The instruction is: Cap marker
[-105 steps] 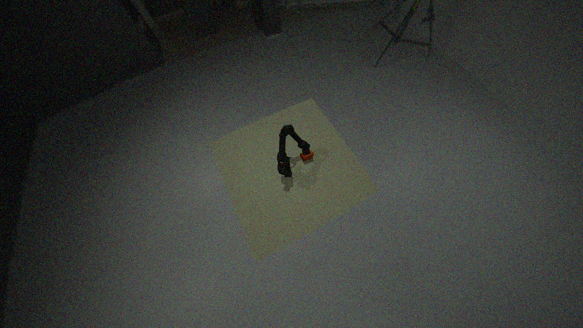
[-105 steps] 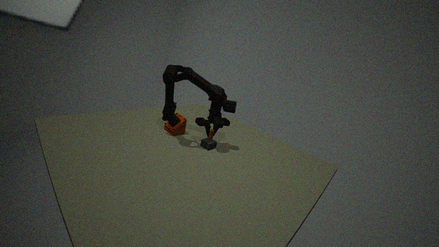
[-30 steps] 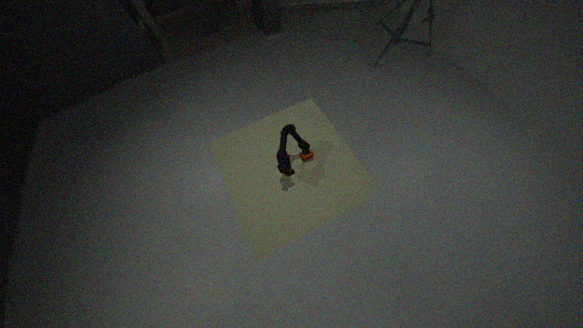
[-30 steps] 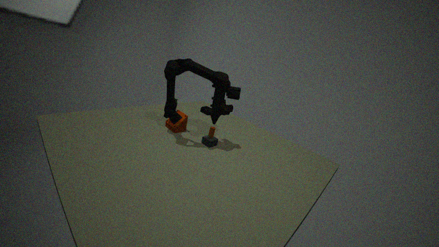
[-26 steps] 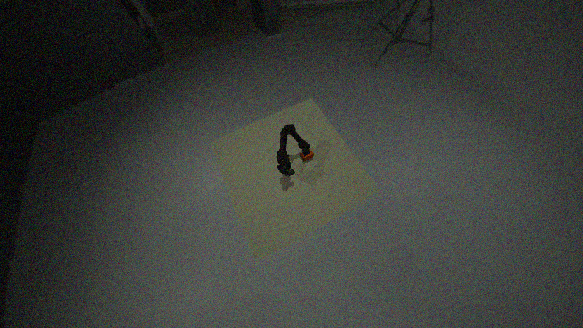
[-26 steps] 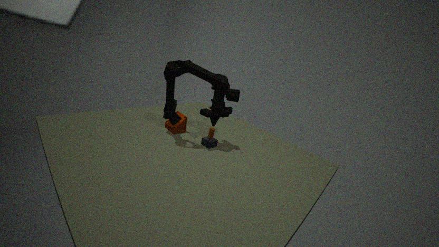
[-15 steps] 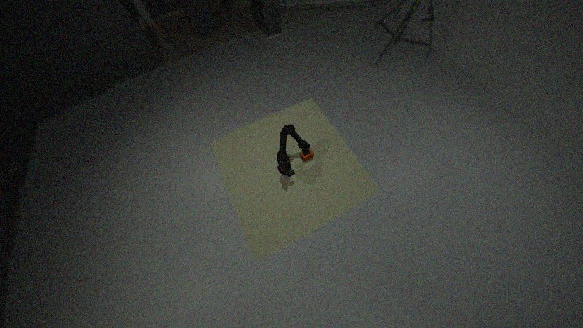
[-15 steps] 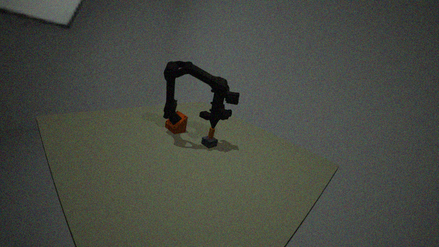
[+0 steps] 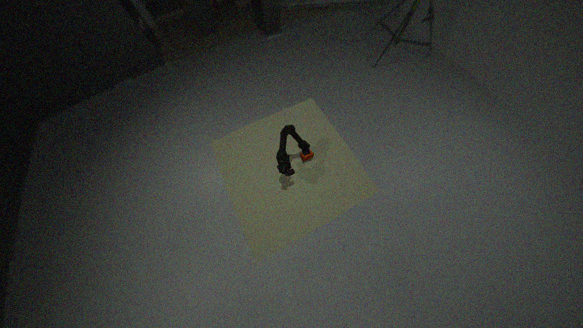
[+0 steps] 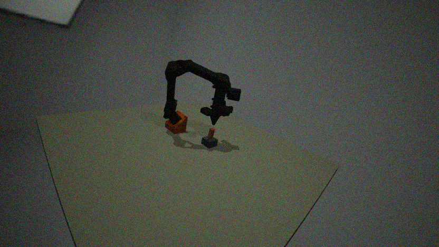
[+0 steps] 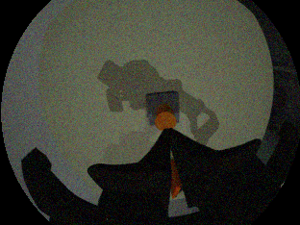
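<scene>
- The marker [image 10: 211, 133] is a short orange stick that stands upright, its long axis vertical, in a small dark holder block [image 10: 209, 142] on the pale yellow table [image 10: 184, 190].
- In the exterior view the block sits near the middle of the table's far part, just right of the arm's orange base [image 10: 176, 122].
- The gripper [image 10: 214, 122] hangs straight above the marker, pointing down, with a clear gap of air between its tip and the marker's top.
- Its two fingers are pressed together into one point and grip nothing.
- In the wrist view the marker's round orange top [image 11: 165, 119] shows end-on, just beyond the tips of the joined fingers, with the block's square outline [image 11: 163, 103] around it.
- A thin orange sliver [image 11: 173, 174] shows in the slit between the fingers; what it belongs to cannot be told.
- Whether the cap is on the marker cannot be made out; the pictures are dim and grainy.
- In the top view the arm [image 9: 285, 146] is tiny and hides the marker and block.
- No writing or label can be read anywhere.
</scene>
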Robot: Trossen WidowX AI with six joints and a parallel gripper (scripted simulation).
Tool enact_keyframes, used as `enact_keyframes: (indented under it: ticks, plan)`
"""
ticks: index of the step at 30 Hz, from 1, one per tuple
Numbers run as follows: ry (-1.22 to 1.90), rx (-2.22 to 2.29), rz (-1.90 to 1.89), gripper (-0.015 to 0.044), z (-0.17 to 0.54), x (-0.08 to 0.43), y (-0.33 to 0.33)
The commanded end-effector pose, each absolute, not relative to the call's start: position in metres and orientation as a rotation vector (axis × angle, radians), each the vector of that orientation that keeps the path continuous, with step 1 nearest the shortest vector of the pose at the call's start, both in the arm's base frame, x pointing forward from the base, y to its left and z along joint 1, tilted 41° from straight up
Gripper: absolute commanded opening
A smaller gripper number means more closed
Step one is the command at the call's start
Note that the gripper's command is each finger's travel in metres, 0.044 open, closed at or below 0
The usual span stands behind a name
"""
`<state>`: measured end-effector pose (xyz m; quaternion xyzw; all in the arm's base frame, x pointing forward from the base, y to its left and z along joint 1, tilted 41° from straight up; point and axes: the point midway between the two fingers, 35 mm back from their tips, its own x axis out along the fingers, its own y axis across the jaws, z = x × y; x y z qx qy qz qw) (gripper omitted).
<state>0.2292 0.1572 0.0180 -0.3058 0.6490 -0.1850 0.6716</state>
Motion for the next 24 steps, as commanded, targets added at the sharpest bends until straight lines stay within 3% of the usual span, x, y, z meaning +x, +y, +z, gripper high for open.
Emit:
enact_keyframes:
  ticks: [1,6,22,24]
  plan:
    - [1.451,-0.676,-0.402,0.0,0.05,0.226,0.188]
    - [1.451,-0.676,-0.403,0.0,0.065,0.222,0.199]
    - [1.451,-0.676,-0.403,0.042,0.065,0.222,0.199]
    - [1.451,-0.676,-0.403,0.044,0.065,0.222,0.199]
